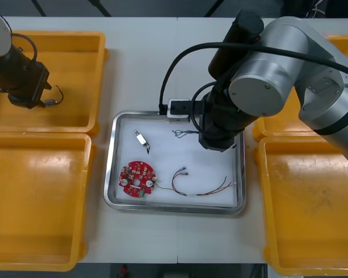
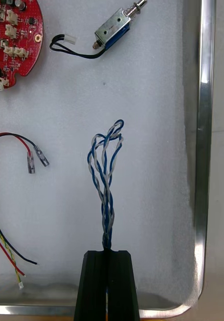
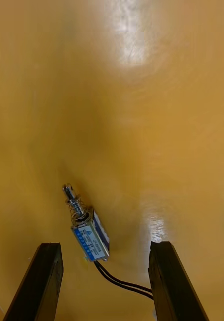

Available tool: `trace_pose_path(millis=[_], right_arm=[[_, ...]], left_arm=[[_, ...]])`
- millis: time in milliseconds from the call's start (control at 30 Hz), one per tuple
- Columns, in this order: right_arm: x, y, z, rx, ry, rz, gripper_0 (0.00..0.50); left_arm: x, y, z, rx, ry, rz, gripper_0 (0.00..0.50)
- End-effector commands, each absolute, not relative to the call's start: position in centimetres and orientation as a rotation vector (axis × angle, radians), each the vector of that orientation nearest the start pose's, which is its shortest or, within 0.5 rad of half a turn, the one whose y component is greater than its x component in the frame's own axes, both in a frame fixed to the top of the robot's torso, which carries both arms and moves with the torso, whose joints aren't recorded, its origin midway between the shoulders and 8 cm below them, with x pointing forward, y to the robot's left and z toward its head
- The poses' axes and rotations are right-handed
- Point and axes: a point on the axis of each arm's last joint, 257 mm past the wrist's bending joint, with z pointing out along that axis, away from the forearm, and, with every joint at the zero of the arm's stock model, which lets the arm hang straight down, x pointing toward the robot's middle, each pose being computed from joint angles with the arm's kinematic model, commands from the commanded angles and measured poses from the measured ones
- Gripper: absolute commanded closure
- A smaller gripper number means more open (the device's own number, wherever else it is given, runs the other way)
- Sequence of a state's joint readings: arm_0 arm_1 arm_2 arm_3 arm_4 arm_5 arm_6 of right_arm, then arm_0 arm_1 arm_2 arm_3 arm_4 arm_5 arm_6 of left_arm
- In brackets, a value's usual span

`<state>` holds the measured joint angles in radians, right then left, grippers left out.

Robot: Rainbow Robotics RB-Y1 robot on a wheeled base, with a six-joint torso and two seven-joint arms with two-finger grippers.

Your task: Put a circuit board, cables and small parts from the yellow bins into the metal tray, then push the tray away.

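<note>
- Right end effector [image 2: 108,253] is pressed together on one end of the blue and white cable [image 2: 106,170], pinching it where the twisted strands gather.
- That cable looks light and limp. I judge it will sag and swing, so a pinch on the gathered end suits it better than one on the loose loops.
- Those loops fan out beyond my fingers over the white floor of the tray [image 2: 205,100], near a corner. Whether they touch the lining I cannot tell.
- Farther out in the tray lie the red and yellow cable [image 2: 40,156], the circuit board [image 2: 14,40] and a small metal part [image 2: 114,29] with a black lead, all apart from my cable.
- My right arm reaches in over the tray's far right part, wrist pointing down.
- Left end effector [image 3: 104,245] hangs spread inside the far left yellow bin [image 3: 142,125]. A second metal part [image 3: 91,234] lies between its fingers, not gripped.
- That part looks stiff, dense and smooth, and I judge it best taken across its boxy body.
</note>
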<state>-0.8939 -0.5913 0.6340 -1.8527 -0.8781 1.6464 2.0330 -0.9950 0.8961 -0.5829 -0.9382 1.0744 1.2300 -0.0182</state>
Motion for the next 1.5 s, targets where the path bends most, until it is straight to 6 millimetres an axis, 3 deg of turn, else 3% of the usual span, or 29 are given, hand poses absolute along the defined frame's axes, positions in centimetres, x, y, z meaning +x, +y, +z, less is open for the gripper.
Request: trace_pose_path(millis=[33, 467, 733, 1000, 1033, 1100, 1133, 1167, 1233, 1267, 1500], right_arm=[[46.3, -3.8, -17.0, -1.943, 1.841, -0.215, 0.500], [50.0, -3.9, -20.2, -2.042, 1.807, -0.255, 0.500], [49.6, -4.7, -22.1, -2.091, 1.821, -0.298, 0.500], [49.0, -4.9, -22.8, -2.113, 1.832, -0.289, 0.500], [49.0, -5.0, -22.9, -2.112, 1.836, -0.288, 0.463], [48.8, -5.2, -22.9, -2.112, 1.844, -0.281, 0.263], [48.8, -5.2, -22.9, -2.110, 1.849, -0.280, 0.216], [48.7, -5.3, -23.0, -2.109, 1.856, -0.278, 0.127], [48.7, -5.4, -22.9, -2.106, 1.867, -0.277, 0.023], [48.6, -5.5, -22.9, -2.105, 1.870, -0.276, 0.000], [48.4, -6.0, -21.2, -2.075, 1.905, -0.259, 0.000]], left_arm=[[59.2, 36.8, -20.2, -1.870, 2.043, -0.444, 0.000], [58.9, 35.8, -21.5, -1.878, 2.059, -0.446, 0.000], [59.0, 36.0, -21.5, -1.869, 2.060, -0.446, 0.000], [58.8, 36.7, -22.4, -1.840, 2.069, -0.392, 0.000], [58.8, 36.7, -22.4, -1.843, 2.068, -0.394, 0.000], [58.6, 36.9, -22.7, -1.843, 2.067, -0.384, 0.000], [58.6, 36.9, -22.7, -1.841, 2.068, -0.382, 0.000], [58.6, 37.1, -22.8, -1.839, 2.066, -0.375, 0.000], [58.5, 37.3, -23.1, -1.836, 2.064, -0.371, 0.000], [58.5, 37.4, -23.2, -1.833, 2.063, -0.368, 0.000], [58.6, 37.6, -23.2, -1.820, 2.065, -0.362, 0.000]])
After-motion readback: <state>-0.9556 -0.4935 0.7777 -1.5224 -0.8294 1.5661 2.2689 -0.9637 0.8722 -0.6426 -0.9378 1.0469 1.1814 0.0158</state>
